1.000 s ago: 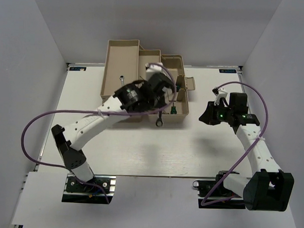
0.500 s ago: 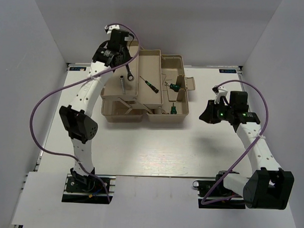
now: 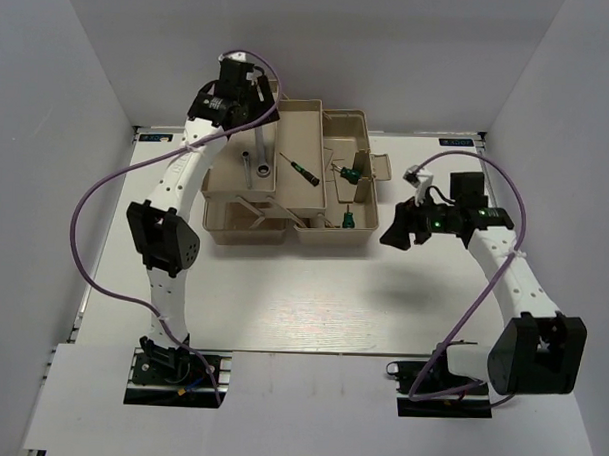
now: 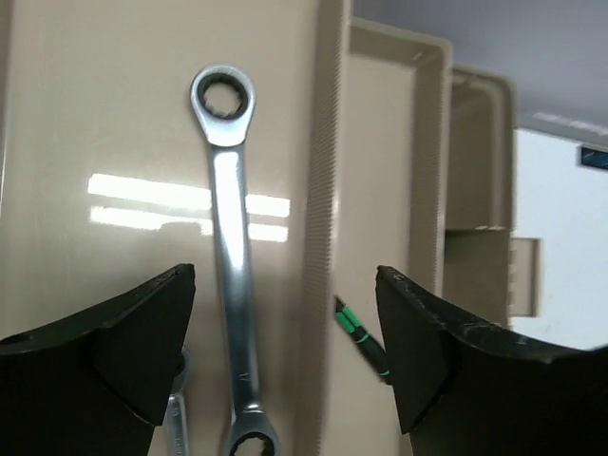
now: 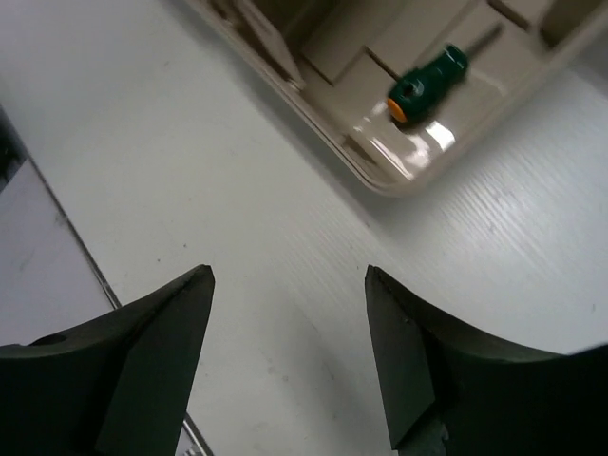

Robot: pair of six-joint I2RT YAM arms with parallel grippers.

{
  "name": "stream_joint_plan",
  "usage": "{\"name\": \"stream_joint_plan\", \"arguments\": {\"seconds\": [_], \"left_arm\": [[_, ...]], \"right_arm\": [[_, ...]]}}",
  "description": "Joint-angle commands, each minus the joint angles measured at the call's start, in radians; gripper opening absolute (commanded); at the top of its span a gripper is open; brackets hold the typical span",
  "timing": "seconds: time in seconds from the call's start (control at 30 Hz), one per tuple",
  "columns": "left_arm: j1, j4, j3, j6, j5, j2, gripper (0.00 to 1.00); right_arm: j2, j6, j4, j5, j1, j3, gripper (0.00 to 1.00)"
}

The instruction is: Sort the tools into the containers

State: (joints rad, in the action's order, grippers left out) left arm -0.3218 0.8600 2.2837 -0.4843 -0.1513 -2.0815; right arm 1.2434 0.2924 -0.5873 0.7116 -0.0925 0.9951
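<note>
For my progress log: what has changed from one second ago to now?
The left gripper swung from over the toolbox to the far tray. The long wrench that hung below it now lies released in that tray, the gripper open above. The right gripper moved slightly left, toward the toolbox. The toolbox and its front green screwdriver stayed put.

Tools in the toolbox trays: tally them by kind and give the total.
Wrenches: 2, the long wrench and a second wrench beside it
Green-handled screwdrivers: 2
Thin screwdriver: 1
L-shaped hex keys: at least 2
Total: at least 7
</note>
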Motion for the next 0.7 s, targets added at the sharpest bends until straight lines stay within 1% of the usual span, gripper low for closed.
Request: {"name": "stream_joint_plan", "arguments": {"seconds": [0.0,0.03,0.07,0.1,0.13,0.17,0.2,0.23,0.27,0.3,0.33,0.37,0.4,0.43,0.47,0.5,0.53,0.57,0.6,0.63,0.67], "left_arm": [[0.015,-0.036,0.086,0.016,0.044,0.096,0.88],[0.015,-0.036,0.086,0.029,0.044,0.144,0.88],[0.015,-0.036,0.086,0.029,0.03,0.174,0.88],[0.015,-0.021,0.07,0.044,0.018,0.211,0.88],[0.015,-0.012,0.051,0.044,0.001,0.251,0.88],[0.015,-0.012,0.018,0.053,-0.026,0.35,0.87],[0.015,-0.012,-0.08,0.053,-0.042,0.409,0.83],[0.015,-0.024,-0.131,0.053,-0.059,0.466,0.53],[0.015,-0.009,-0.182,0.044,-0.109,0.521,0.29],[0.015,0.017,-0.272,0.027,-0.144,0.626,0.04],[0.015,0.046,-0.321,0.004,-0.183,0.68,0.0],[0.015,0.072,-0.378,-0.038,-0.256,0.737,0.0],[0.015,0.115,-0.512,-0.069,-0.29,0.798,0.0],[0.015,0.134,-0.588,-0.104,-0.319,0.925,0.0],[0.015,0.152,-0.721,-0.181,-0.361,0.986,0.1],[0.015,0.21,-0.775,-0.225,-0.375,1.039,0.22],[0.015,0.243,-0.821,-0.273,-0.386,1.087,0.35],[0.015,0.269,-0.911,-0.354,-0.386,1.171,0.54],[0.015,0.304,-0.956,-0.391,-0.377,1.213,0.61],[0.015,0.304,-1.001,-0.422,-0.351,1.251,0.64],[0.015,0.313,-1.089,-0.475,-0.335,1.32,0.7]], "right_arm": [[0.056,0.296,-0.077,0.15,-0.067,0.117,0.72],[0.065,0.345,-0.1,0.17,-0.081,0.129,0.72],[0.086,0.423,-0.106,0.178,-0.11,0.179,0.73],[0.112,0.459,-0.112,0.184,-0.149,0.2,0.73],[0.126,0.538,-0.14,0.196,-0.185,0.218,0.73],[0.154,0.632,-0.153,0.209,-0.203,0.285,0.73],[0.168,0.674,-0.163,0.227,-0.243,0.306,0.72],[0.201,0.759,-0.166,0.235,-0.286,0.319,0.64],[0.217,0.781,-0.163,0.235,-0.314,0.373,0.56],[0.231,0.8,-0.158,0.23,-0.394,0.393,0.43],[0.267,0.841,-0.157,0.227,-0.424,0.408,0.26],[0.28,0.855,-0.111,0.207,-0.452,0.44,0.0],[0.289,0.852,-0.08,0.169,-0.54,0.441,0.0],[0.298,0.844,-0.048,0.148,-0.571,0.432,0.0],[0.327,0.829,0.054,0.112,-0.593,0.428,0.0],[0.347,0.8,0.088,0.07,-0.642,0.424,0.0],[0.363,0.788,0.116,0.046,-0.685,0.441,0.09],[0.387,0.76,0.148,0.022,-0.723,0.45,0.29],[0.418,0.749,0.168,-0.032,-0.739,0.462,0.4],[0.432,0.737,0.191,-0.052,-0.783,0.494,0.46],[0.462,0.714,0.222,-0.09,-0.797,0.499,0.51]]}}
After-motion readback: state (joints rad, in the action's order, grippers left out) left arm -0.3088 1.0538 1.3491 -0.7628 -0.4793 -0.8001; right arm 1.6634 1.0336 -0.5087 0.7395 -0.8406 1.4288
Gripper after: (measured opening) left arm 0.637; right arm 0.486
